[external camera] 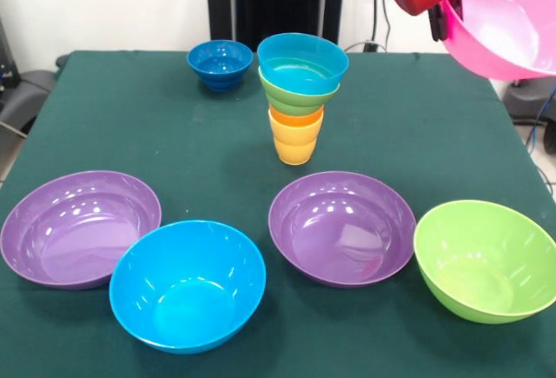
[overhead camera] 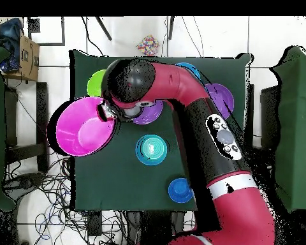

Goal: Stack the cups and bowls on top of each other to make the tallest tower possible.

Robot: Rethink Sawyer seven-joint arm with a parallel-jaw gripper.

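My gripper [external camera: 445, 20] is closed on the rim of the big pink bowl [external camera: 508, 26], and I hold it tipped, high above the table's [external camera: 130, 135] edge. It looks light, hard and shiny, so I think it could slip; the thin rim is the best place to pinch. My arm [overhead camera: 200, 108] bends over the table and reaches off to one side. The tower [external camera: 300, 96] stands in the middle, apart from me, blue bowl [external camera: 302, 63] on top.

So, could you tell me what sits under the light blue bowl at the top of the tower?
Under the light blue bowl sits the small green bowl, then the orange cup nested in the yellow-orange cup. How deep each piece sits inside the next is hidden.
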